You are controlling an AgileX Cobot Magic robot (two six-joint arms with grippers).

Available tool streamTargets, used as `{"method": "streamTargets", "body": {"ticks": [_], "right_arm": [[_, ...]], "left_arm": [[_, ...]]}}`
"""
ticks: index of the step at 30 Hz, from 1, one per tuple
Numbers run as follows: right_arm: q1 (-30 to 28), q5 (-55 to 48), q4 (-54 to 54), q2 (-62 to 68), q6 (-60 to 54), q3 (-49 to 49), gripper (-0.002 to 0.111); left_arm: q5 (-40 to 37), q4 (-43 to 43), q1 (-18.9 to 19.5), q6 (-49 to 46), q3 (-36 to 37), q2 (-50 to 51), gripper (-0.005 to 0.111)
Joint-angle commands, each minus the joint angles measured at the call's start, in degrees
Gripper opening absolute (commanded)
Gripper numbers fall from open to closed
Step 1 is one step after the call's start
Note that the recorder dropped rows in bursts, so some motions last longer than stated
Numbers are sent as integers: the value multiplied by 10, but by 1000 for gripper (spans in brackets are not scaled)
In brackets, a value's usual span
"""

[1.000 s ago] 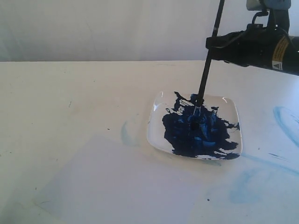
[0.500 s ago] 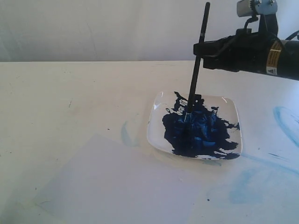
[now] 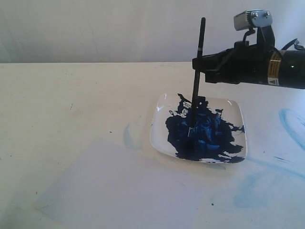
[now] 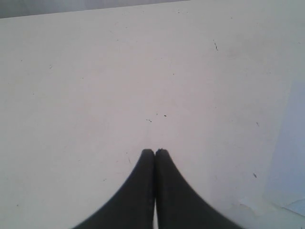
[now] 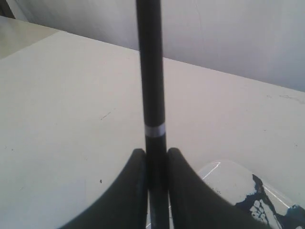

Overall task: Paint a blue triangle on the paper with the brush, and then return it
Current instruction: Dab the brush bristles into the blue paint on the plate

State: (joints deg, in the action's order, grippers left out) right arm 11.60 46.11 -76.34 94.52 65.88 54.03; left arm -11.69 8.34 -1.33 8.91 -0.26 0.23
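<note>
- while the right gripper (image 3: 199, 63) pinches the brush (image 3: 195, 90) upright, its tip seems sunk in paint (image 3: 206, 137) on the plate (image 3: 237, 106), loading up.
- paper (image 3: 119, 191) lies bare nearby, no triangle yet.
- left gripper (image 4: 155, 152) pressed closed, empty.

plate (image 3: 237, 110): right of centre, on table (image 3: 57, 95) | paint (image 3: 209, 140): in plate | brush (image 3: 195, 88): near upright, tip in paint, shaft rising toward top of frame | right gripper (image 3: 197, 63): upper right, clamped around brush shaft above plate | paper (image 3: 119, 191): lower left, flat on table, near plate's lower-left edge
</note>
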Motion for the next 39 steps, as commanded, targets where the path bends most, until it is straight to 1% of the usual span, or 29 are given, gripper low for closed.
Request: {"method": "streamTargets", "body": {"ticks": [1,4,10,15,28,39], "right_arm": [[0,8,-32,0,32,-4,0],[0,8,-42,-2,38,-4,0],[0,8,32,-19,-1,-4,0],[0,2,31,-19,-1,-2,0],[0,-56,15,-18,3,-13,0],[-1,-63,21,-46,-12,-1,0]], "left_arm": [[1,-2,2,1,3,-2,0],[1,-2,2,1,3,-2,0],[1,-2,2,1,3,-2,0],[1,-2,2,1,3,-2,0],[1,-2,2,1,3,-2,0],[1,-2,2,1,3,-2,0]]}}
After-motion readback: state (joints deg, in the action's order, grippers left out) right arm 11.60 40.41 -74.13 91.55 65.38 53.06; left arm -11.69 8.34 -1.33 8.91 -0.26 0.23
